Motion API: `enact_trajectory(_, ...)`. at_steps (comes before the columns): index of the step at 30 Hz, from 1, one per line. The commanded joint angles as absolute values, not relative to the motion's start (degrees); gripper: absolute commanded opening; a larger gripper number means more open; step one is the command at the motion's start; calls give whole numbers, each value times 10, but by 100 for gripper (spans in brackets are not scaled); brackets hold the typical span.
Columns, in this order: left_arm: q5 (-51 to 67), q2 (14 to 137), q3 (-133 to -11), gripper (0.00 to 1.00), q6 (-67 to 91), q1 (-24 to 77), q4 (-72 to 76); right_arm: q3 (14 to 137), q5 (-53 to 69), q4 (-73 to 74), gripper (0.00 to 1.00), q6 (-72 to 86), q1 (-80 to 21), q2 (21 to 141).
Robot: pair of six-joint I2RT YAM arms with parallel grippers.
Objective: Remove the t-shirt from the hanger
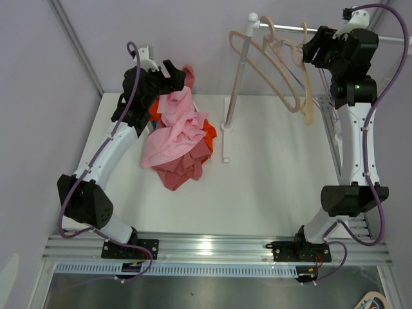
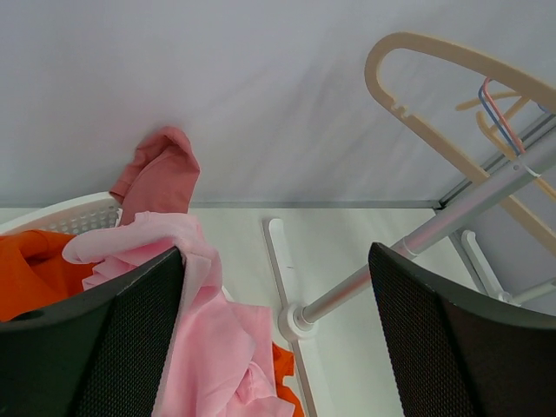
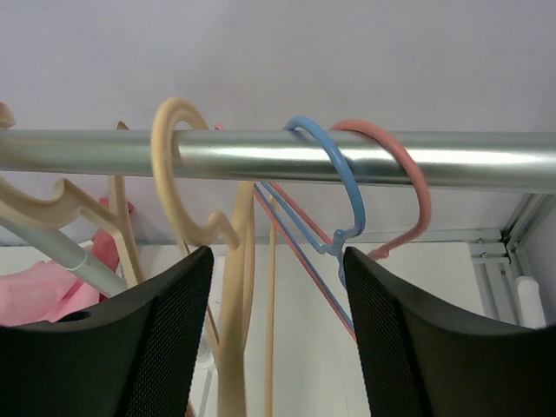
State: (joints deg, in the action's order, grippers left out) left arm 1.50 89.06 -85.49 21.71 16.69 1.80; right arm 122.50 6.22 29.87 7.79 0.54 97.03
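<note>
T-shirt of pink fabric [image 1: 172, 132] lies crumpled on a heap of red and orange clothes [image 1: 185, 172] at the white bench's [image 1: 270, 187] far left, apparently freed. The left tool [image 2: 278, 343] hangs spread above it, and the right tool [image 3: 274, 339] is spread at the neck of the bare beige plastic hanger [image 3: 178, 174], gripping nothing

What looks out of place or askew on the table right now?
The pink shirt lies crumpled atop the clothes heap, spilling over the basket toward the table. The beige hangers hang bare and splayed at different angles on the rail.
</note>
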Motion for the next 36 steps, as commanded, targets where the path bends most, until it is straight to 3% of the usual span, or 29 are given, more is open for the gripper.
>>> enact_trajectory(1,4,856,-856,89,193,177,19,1232,40,298,66,67,3,930)
enact_trajectory(9,-24,839,-862,91,184,185,-18,1203,4,338,68,66,2,875)
enact_trajectory(10,-21,831,-867,99,185,187,-38,1193,2,340,71,68,2,864)
enact_trajectory(12,-9,821,-869,100,192,188,-61,1149,-1,339,79,78,2,839)
enact_trajectory(13,-10,813,-864,100,199,190,-71,1132,-17,337,93,83,2,812)
enact_trajectory(15,-15,781,-848,99,201,195,-86,1095,-51,333,99,98,2,781)
enact_trajectory(23,-85,592,-723,99,163,265,-90,879,-95,314,100,134,-15,558)
enact_trajectory(29,-80,476,-632,100,187,294,-132,801,-119,366,100,154,-15,492)
enact_trajectory(36,-97,336,-488,99,208,337,-155,674,-48,351,99,189,-17,398)
